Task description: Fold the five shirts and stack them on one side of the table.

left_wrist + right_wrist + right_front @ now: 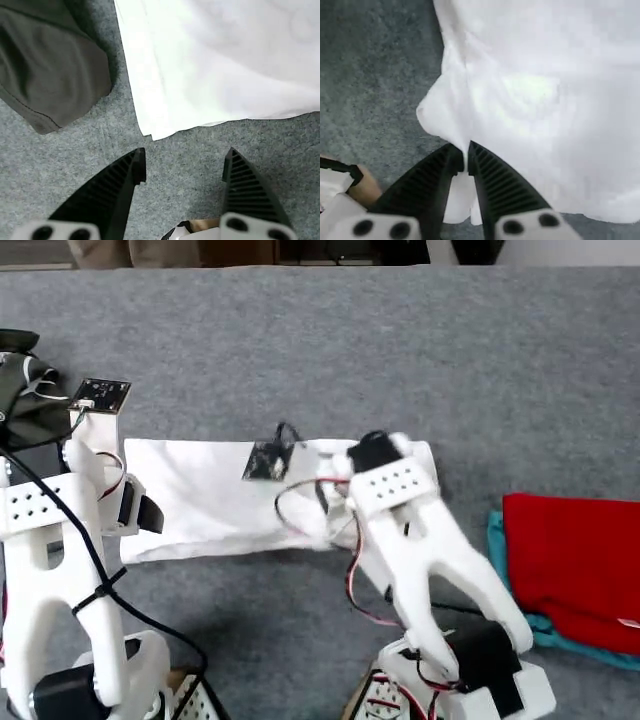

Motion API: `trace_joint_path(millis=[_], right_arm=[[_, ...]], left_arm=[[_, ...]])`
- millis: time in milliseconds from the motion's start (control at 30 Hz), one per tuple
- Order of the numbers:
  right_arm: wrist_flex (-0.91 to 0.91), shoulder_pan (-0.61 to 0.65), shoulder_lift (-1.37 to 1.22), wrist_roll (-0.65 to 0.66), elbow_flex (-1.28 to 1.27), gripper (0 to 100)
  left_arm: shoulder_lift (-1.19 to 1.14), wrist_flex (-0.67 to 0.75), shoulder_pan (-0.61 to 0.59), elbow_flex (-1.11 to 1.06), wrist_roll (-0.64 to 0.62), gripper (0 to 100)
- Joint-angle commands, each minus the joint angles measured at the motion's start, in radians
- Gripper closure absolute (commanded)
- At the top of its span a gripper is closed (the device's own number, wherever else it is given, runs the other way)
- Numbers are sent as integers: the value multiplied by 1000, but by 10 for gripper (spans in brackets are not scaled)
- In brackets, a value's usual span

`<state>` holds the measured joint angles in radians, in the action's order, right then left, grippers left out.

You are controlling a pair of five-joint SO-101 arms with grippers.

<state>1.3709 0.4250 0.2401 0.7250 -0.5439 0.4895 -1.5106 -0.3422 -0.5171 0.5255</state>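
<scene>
A white shirt [200, 500] lies folded into a long strip across the middle of the grey table [400, 350]. My right gripper [466, 150] is shut on the near edge of the white shirt [545, 100], and the cloth bunches up at the pinch; from above, the right gripper [325, 528] is at the strip's near edge, right of its middle. My left gripper [185, 162] is open over bare table, just short of a corner of the white shirt [225, 60]. A folded red shirt [575, 565] rests on a teal shirt [570, 645] at the right edge.
A dark shirt [20, 390] lies crumpled at the far left, close beside the white shirt's end, and the dark shirt [45, 65] is also ahead of my left gripper. Grey table stretches open behind the strip.
</scene>
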Motion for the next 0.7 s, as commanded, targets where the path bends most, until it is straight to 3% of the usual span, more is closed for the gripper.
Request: trace_joint_path(millis=[0, 333, 533, 667], right_arm=[[2, -48, -39, 54, 124, 993], [0, -153, -297, 196, 378, 991], [5, -147, -407, 308, 483, 984], [6, -130, -446, 308, 526, 864]], left_arm=[[30, 0, 3, 6, 6, 742], [31, -2, 3, 8, 6, 742], [31, -54, 8, 43, 8, 742], [31, -57, 3, 57, 8, 742]])
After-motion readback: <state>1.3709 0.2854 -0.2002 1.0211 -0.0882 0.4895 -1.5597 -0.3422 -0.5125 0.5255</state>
